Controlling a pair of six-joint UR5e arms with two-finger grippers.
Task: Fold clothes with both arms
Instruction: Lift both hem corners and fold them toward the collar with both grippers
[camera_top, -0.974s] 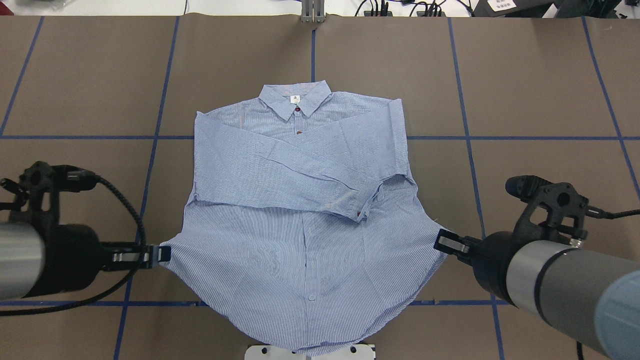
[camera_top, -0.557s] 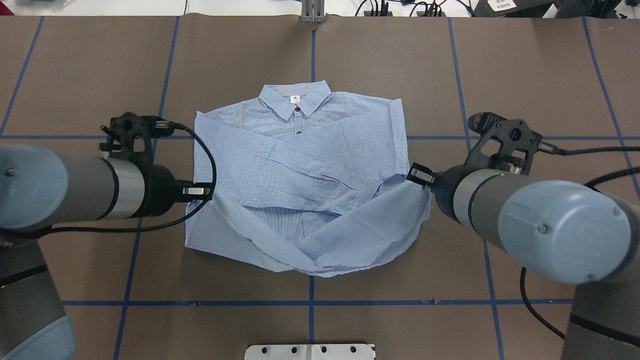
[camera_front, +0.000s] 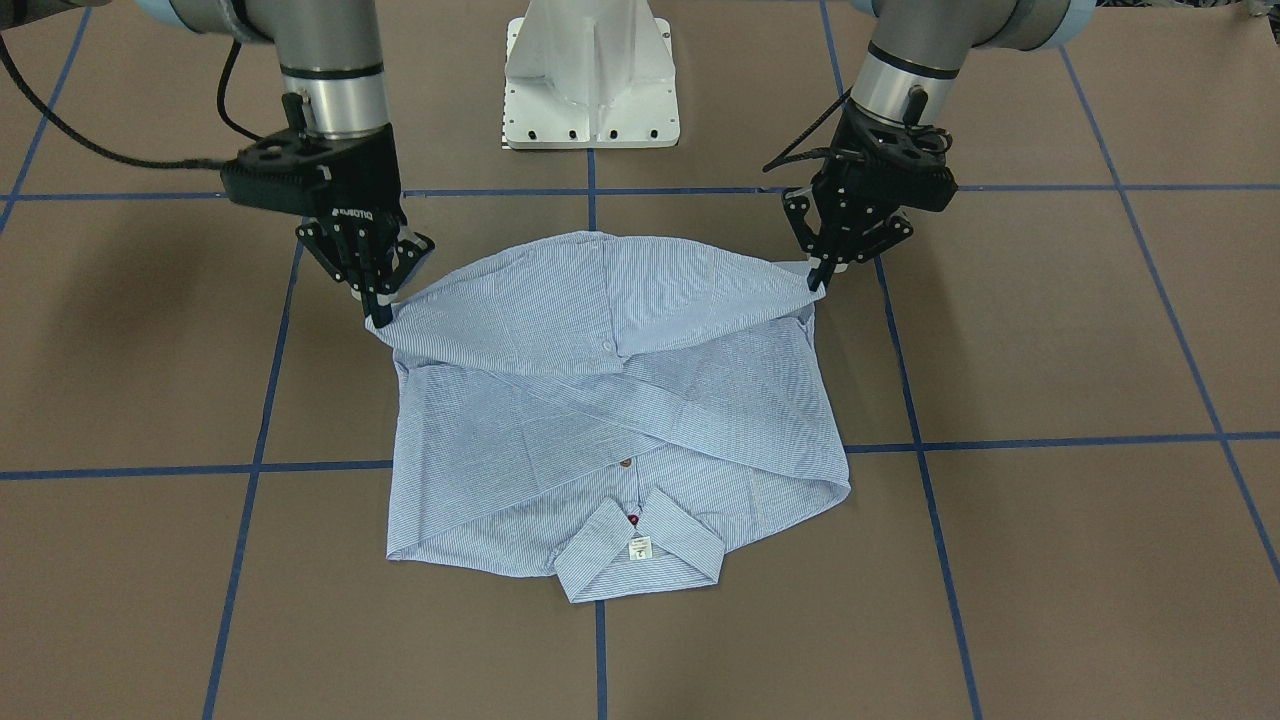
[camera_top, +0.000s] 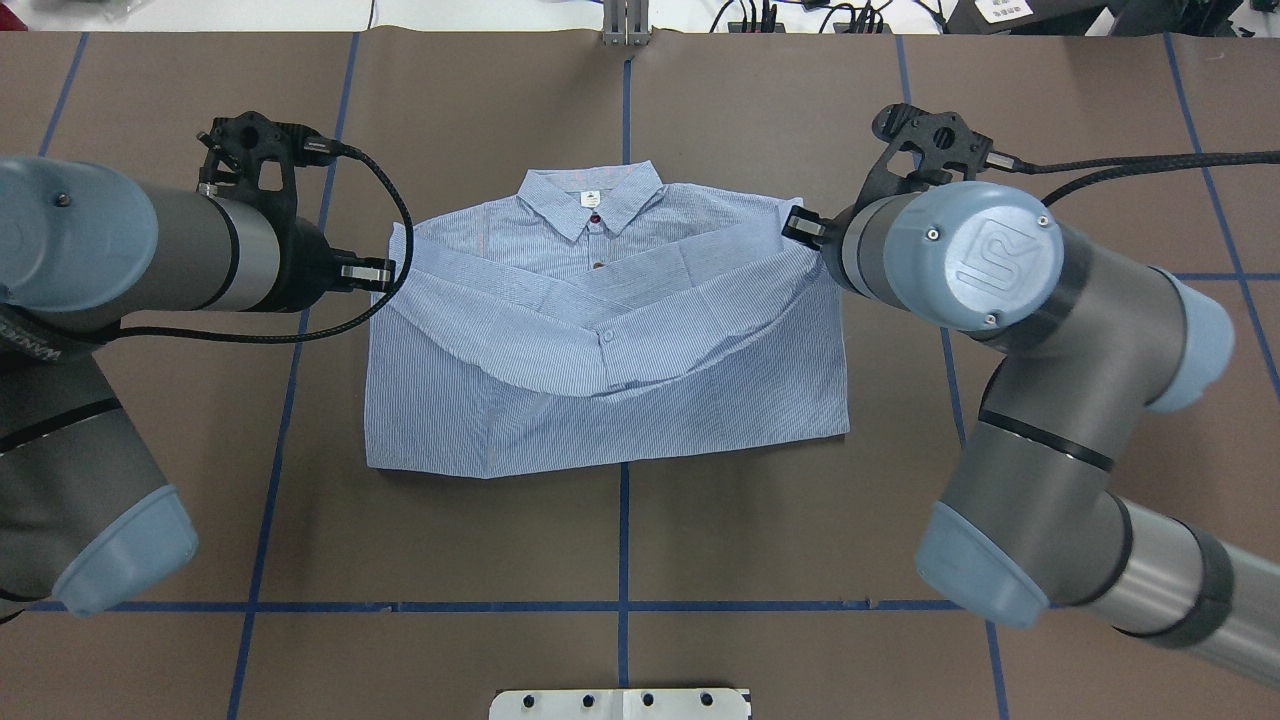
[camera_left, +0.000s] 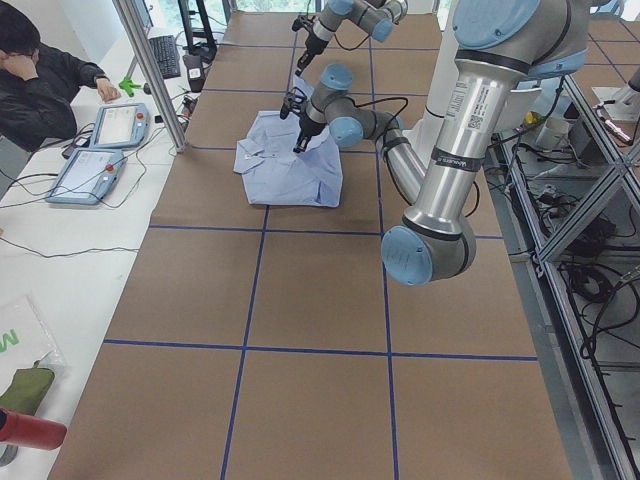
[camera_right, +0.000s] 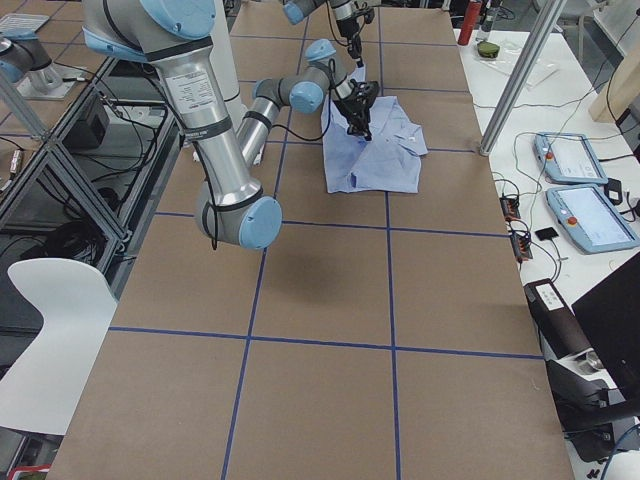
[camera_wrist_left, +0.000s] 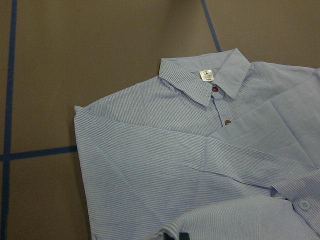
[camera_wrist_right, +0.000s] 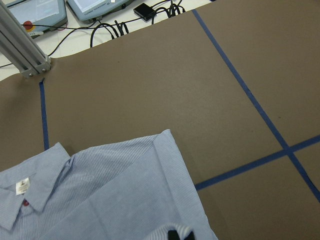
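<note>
1. The front-facing view shows the left gripper (camera_front: 822, 272) and the right gripper (camera_front: 378, 305) each clamped on a hem corner of the shirt (camera_front: 610, 400). In the overhead view the right arm (camera_top: 960, 260) covers most of its gripper.
2. Compared with 0.6 s ago, both hem corners have moved from mid-body to the shoulder line, and the fold is deeper.
3. Count: one shirt, lying mid-worktop (camera_top: 800, 520); two grippers.

The brown table (camera_top: 750, 520) in front of me was marked into large squares by blue tape lines (camera_top: 623, 540), and on it lay the light blue striped shirt (camera_top: 600, 400), collar toward the far edge, with my white base plate (camera_front: 592, 90) at the near edge.
</note>
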